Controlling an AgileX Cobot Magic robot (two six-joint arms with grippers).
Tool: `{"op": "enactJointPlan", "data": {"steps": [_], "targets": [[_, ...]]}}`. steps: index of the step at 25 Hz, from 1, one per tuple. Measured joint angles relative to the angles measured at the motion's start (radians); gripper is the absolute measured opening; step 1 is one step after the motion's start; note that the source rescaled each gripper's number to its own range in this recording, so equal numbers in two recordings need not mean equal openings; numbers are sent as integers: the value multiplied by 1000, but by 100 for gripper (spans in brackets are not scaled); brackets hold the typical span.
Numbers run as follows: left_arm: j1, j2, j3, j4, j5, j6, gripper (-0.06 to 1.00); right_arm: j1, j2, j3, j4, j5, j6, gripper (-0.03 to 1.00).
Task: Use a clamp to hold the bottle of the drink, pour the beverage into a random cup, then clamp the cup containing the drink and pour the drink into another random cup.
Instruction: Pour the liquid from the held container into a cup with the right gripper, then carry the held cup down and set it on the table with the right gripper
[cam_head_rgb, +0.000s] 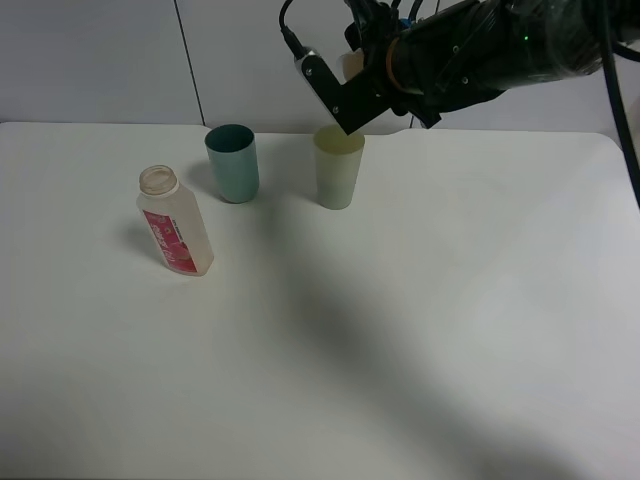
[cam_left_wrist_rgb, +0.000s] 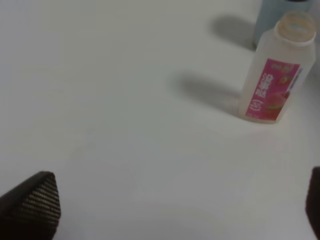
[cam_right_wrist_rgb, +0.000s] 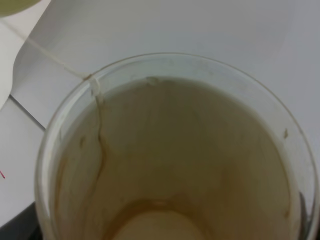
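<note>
My right gripper (cam_head_rgb: 350, 78) is shut on the short translucent cup (cam_right_wrist_rgb: 170, 150) and holds it tipped, high above the pale yellow-green tumbler (cam_head_rgb: 338, 167). In the exterior high view only a whitish bit of that cup (cam_head_rgb: 352, 65) shows past the black jaw parts. The right wrist view looks into the cup. The brown beverage (cam_right_wrist_rgb: 101, 150) streaks its wall up to the lip, and a thin thread runs on toward the tumbler's rim (cam_right_wrist_rgb: 12, 6). The bottle (cam_head_rgb: 175, 222) stands uncapped at the left, also seen as the bottle (cam_left_wrist_rgb: 274, 75). My left gripper (cam_left_wrist_rgb: 172, 210) is open, high over bare table and apart from the bottle.
A teal tumbler (cam_head_rgb: 232, 162) stands upright between the bottle and the yellow-green tumbler, a little behind the bottle. The white table (cam_head_rgb: 400, 330) runs wide toward the front and right. The right arm's dark bulk (cam_head_rgb: 480, 50) hangs over the table's back edge.
</note>
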Motion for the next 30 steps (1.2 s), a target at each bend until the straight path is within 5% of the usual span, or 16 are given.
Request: {"op": "enactJointPlan", "data": {"steps": [4,11,12,14,15,17,25,30], "targets": [[0,0,0,0,0,1,100,0,3,0,0,0,181,0],[0,0,0,0,0,1,100,0,11,0,-5,-2,838,0],[0,0,0,0,0,1,100,0,11,0,-5,-2,838,0],[0,0,0,0,0,0,100,0,9,0,15,-2,1020,0],[0,0,0,0,0,0,100,0,-7,0,40,-1,1181,0],[0,0,0,0,0,0,100,0,-36,0,67,0,1285,0],[0,0,0,0,0,1,100,4,-217,0,314,-28,1376,0],[0,0,0,0,0,1,100,28,-301,0,548,-131,1226,0]]}}
